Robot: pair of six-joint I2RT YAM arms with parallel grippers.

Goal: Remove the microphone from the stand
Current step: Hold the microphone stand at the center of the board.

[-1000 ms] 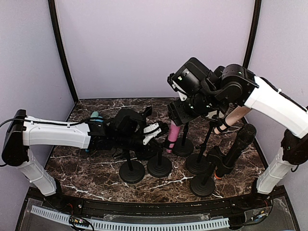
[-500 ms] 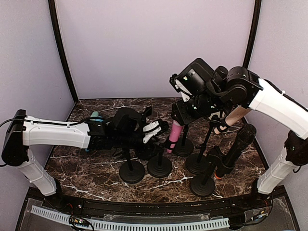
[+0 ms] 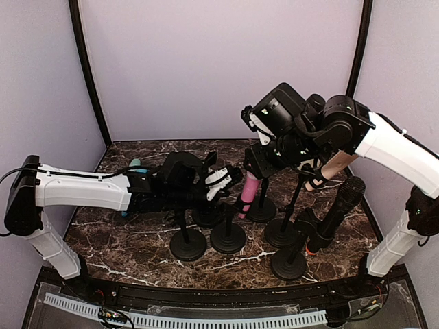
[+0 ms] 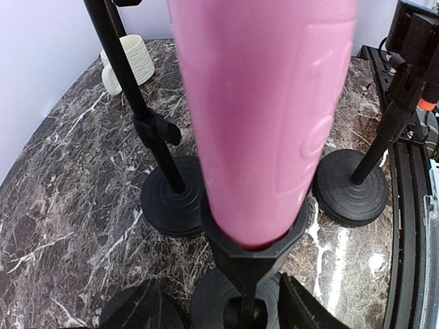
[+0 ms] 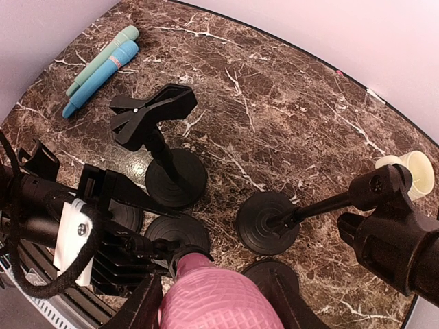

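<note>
While the pink microphone (image 3: 247, 192) sits near-upright in its stand clip (image 4: 250, 248) mid-worktop (image 3: 137, 236), mesh head up and tail down, the right end effector (image 5: 209, 301) is directly over it, closed around the head. Long axis runs up into that wrist, so I'd pull axially upward. Left end effector (image 4: 223, 312) sits low by the clip, jaws apart astride the stem, holding nothing.

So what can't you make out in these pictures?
Left wrist view: the pink mic is blurred, and the upper edge cuts off its top.
Right wrist view: the mic's head hides its own clip.
Top view: the left arm covers most of the teal mic; the right arm covers the cream mic's upper end.
</note>
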